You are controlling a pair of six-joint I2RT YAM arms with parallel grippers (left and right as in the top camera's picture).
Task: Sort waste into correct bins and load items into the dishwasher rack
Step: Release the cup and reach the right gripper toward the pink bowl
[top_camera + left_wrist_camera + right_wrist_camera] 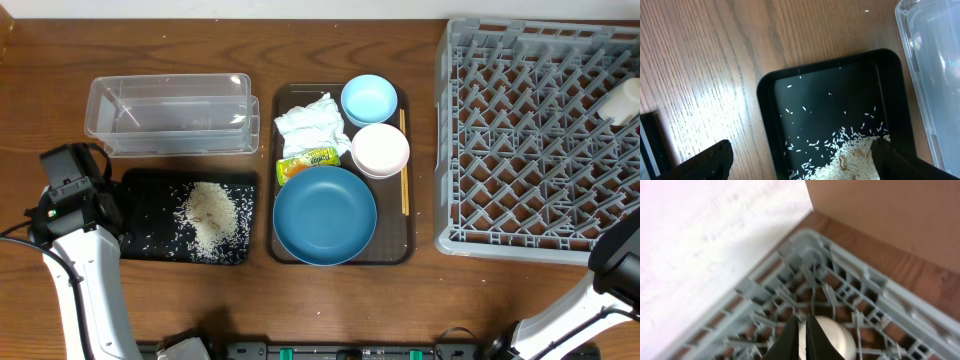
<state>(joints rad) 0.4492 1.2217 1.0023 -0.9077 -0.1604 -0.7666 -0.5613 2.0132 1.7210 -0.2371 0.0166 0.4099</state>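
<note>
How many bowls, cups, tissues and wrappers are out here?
Bowls: 3 (dark-blue bowl, light-blue bowl, pink bowl)
Cups: 1 (white cup)
Tissues: 1 (white tissue)
Wrappers: 1 (green-and-yellow wrapper)
Total: 6

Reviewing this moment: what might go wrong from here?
1. The right pincer is shut on the rim of the cup near the edge of the rack. Pulling away before it fully lets go might tip or drag the cup.
2. The left pincer hangs open over the left edge of the black tray, beside the rice. Dipping there might scatter grains onto the table.
</note>
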